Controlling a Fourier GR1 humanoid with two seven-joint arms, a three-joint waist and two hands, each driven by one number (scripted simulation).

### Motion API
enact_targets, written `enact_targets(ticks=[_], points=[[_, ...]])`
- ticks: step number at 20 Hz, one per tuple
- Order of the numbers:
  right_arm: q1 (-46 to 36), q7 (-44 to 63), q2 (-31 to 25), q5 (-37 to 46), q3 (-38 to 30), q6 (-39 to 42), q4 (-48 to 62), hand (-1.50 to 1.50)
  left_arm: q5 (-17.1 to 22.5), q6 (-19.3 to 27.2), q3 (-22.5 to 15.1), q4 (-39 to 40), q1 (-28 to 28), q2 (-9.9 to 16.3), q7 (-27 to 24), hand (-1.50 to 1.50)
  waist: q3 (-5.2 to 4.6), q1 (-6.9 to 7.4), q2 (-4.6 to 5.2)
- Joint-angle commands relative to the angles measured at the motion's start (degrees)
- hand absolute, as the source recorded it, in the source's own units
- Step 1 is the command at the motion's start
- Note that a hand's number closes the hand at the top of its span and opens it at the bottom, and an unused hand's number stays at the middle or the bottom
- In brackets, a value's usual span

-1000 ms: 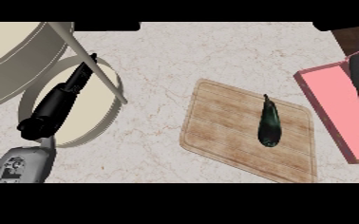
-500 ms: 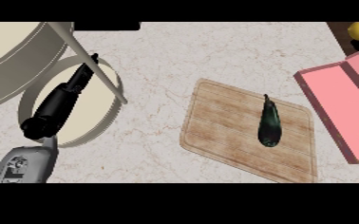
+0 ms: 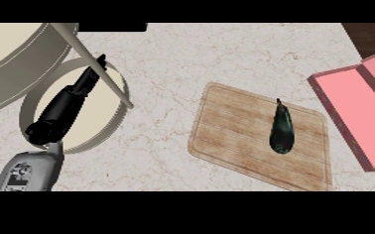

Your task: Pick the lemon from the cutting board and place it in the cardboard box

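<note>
Marble counter (image 3: 219, 59), unlabelled dark vegetable (image 3: 281, 130) on cutting board (image 3: 234, 129)

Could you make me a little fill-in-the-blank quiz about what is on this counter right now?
1. The dark green vegetable lies on the wooden ____.
2. The box at the right edge is coloured ____.
3. The only hand in view is the robot's ____ hand.
4. That hand shows over a round ____, at the left.

Missing words: cutting board; pink; left; plate
</note>
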Motion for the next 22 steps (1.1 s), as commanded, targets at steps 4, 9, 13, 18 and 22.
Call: enact_targets(ticks=[4,9,13,18,22], points=[[0.58,-12.14,-0.88,-5.23,-1.9,3.27,3.55,-1.5,-2.69,2.37,-2.72,-1.39,-0.86,-3.56,2.6,0.0,0.02,0.36,0.07],[-0.06,-18.0,2.16,-13.79,-12.51,-7.68,-3.09,-1.5,-1.65,1.29,-0.13,0.79,0.39,-1.39,-0.4,0.0,0.09,-0.95,-0.38],[-4.67,-16.26,6.19,-24.82,-26.08,-14.97,-1.24,-1.5,-0.37,0.06,0.82,0.62,0.93,-0.5,-1.15,0.0,0.17,-0.85,-0.4],[-1.27,-16.28,4.97,-30.61,-34.45,-18.46,0.38,-1.5,-1.33,0.25,0.25,0.24,1.72,-0.75,-0.92,0.0,0.04,-0.56,-0.12],[1.57,-23.53,0.93,-33.35,-37.74,-19.39,6.62,-1.5,0.02,-1.56,2.14,1.41,-0.31,0.62,-1.53,0.0,0.04,-0.02,0.15]])
